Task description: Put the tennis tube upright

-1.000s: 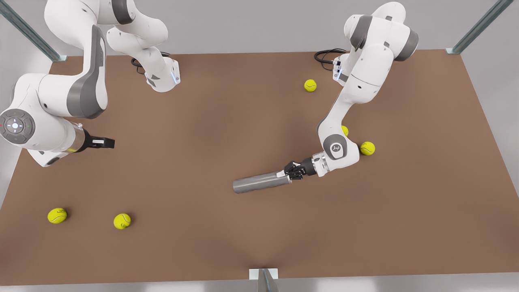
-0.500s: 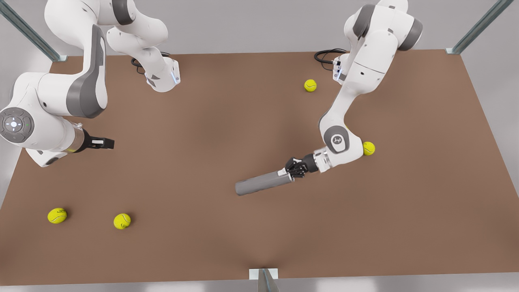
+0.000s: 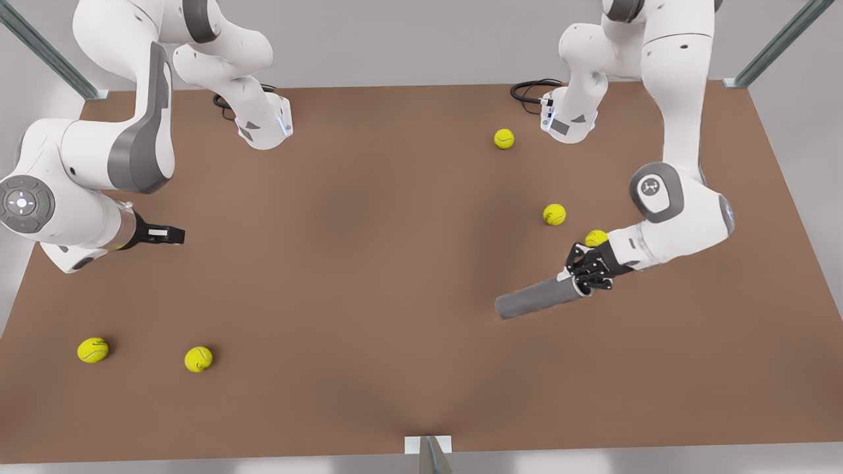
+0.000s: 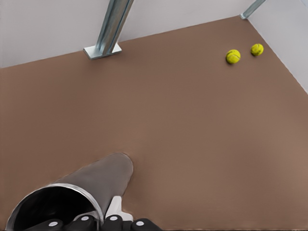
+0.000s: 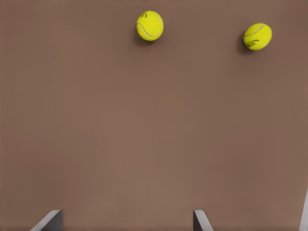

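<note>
The left gripper (image 3: 583, 282) had its fingers clamped on the rim of the tennis tube (image 3: 535, 300) at its open end, seen close up in the left wrist view (image 4: 72, 199). The tube lay slanted and low over the brown table (image 3: 369, 263), toward the front view's right, its far end pointing to the front view's left. One tennis ball (image 3: 596, 237) sat just behind the wrist, another (image 3: 554, 214) nearby. The right gripper (image 3: 172, 233) waited at the front view's left, fingers (image 5: 48, 222) spread apart above bare tabletop, two balls (image 5: 150, 25) beyond.
</note>
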`<state>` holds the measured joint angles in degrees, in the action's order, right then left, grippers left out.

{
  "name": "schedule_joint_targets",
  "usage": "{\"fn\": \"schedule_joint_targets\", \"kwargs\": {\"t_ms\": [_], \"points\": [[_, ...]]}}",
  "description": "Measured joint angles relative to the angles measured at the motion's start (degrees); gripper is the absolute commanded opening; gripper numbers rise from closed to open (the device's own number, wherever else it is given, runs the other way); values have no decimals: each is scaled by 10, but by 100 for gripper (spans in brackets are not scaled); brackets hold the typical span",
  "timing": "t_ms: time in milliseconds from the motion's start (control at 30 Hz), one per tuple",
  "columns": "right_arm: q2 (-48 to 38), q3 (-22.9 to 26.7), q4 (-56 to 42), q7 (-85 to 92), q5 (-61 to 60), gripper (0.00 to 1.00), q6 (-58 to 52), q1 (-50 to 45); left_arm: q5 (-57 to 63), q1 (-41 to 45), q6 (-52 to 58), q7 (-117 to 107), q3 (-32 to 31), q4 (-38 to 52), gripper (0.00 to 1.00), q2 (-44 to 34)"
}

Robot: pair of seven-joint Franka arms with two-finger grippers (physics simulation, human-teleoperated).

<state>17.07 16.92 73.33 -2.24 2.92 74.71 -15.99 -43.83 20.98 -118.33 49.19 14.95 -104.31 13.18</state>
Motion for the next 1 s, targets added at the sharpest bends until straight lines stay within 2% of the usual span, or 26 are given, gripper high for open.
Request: {"fn": "schedule_joint_targets", "kwargs": {"t_ms": [267, 500, 1000], "points": [[0, 0, 0, 0, 0, 100, 0, 0, 246, 1, 57, -103, 4, 2, 21, -45], [1, 0, 0, -1, 0, 100, -1, 0, 394, 34, 60, -186, -4, 4, 21, -49], [20, 0, -4, -3, -1, 100, 7, 0, 425, 39, -20, -308, -6, -4, 21, -12]]}}
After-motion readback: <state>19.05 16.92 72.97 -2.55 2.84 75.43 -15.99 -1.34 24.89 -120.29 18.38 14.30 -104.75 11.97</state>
